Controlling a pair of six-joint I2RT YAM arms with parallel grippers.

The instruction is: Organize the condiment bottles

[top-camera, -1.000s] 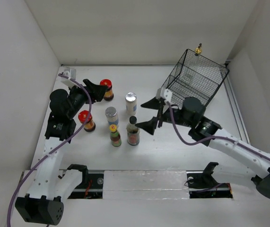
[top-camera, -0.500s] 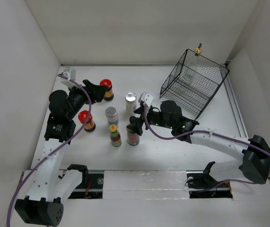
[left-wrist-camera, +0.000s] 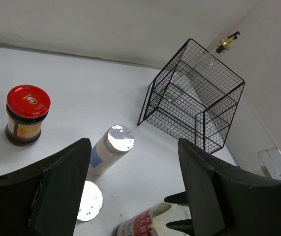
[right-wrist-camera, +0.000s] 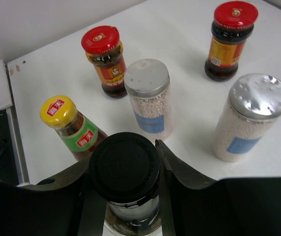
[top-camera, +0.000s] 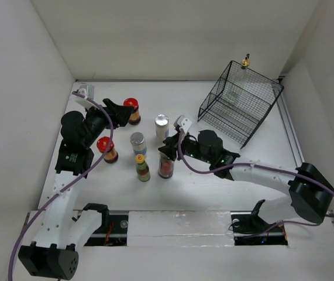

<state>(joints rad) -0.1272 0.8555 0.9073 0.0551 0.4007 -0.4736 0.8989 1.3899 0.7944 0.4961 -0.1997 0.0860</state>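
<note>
My right gripper (top-camera: pixel 168 153) is shut on the black cap of the red-labelled dark bottle (top-camera: pixel 165 167), which stands mid-table; in the right wrist view both fingers press the cap (right-wrist-camera: pixel 125 164). Beside it stands the yellow-capped green bottle (top-camera: pixel 141 167). Two silver-lidded jars (top-camera: pixel 162 126) (top-camera: pixel 138 142) stand behind. One red-capped jar (top-camera: pixel 107 148) is at the left, the other (top-camera: pixel 133 110) at the back, just beside my left gripper (top-camera: pixel 121 112), which is open and holds nothing. The tall clear gold-topped bottle (top-camera: pixel 245 61) sits in the tilted basket.
The black wire basket (top-camera: pixel 240 105) rests tipped at the back right, near the right wall. White walls close in the table on three sides. Bare table lies in front of the bottles and between the bottles and the basket.
The right arm came down from just above the bottles to the red-labelled bottle, and its jaws closed on the cap. The left arm has not moved.
</note>
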